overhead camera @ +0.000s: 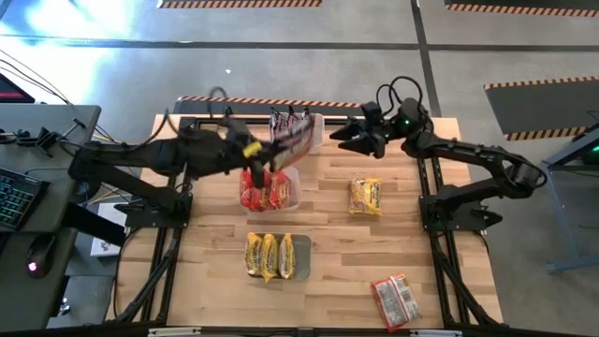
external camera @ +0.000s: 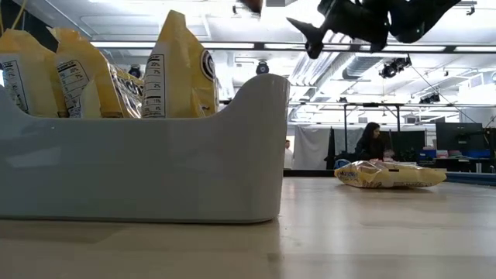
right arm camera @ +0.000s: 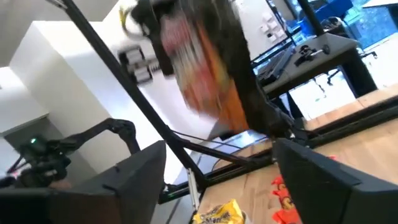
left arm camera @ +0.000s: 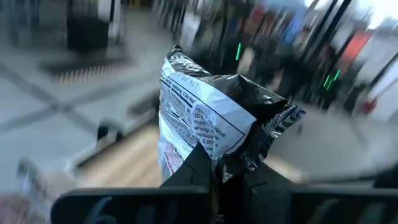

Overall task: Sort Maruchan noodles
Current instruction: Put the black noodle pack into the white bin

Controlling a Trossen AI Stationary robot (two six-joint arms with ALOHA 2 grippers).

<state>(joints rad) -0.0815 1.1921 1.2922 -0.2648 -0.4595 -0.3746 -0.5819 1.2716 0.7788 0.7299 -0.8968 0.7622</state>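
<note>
My left gripper (overhead camera: 262, 156) is shut on a dark maroon noodle packet (overhead camera: 294, 142) and holds it in the air between the far tub (overhead camera: 316, 120), which holds dark packets, and the middle tub (overhead camera: 292, 192), which holds red packets. In the left wrist view the packet's (left arm camera: 205, 106) white printed back faces the camera. My right gripper (overhead camera: 341, 139) is open and empty in the air by the far tub's right side; it also shows in the right wrist view (right arm camera: 217, 149). A yellow packet (overhead camera: 365, 197) and a red packet (overhead camera: 397, 300) lie flat on the table. My left gripper pinches the maroon packet between its two fingers at one crimped end (left arm camera: 219, 157). The rest of the packet stands out beyond the fingertips, tilted and lifted clear of the table and the tubs.
A near tub (overhead camera: 301, 245) holds yellow packets standing on edge; it fills the left of the low view (external camera: 155, 170). The loose yellow packet (external camera: 390, 174) lies beyond it. Bare wood lies at the table's left and centre right. A person sits far off in the room (external camera: 370, 143).
</note>
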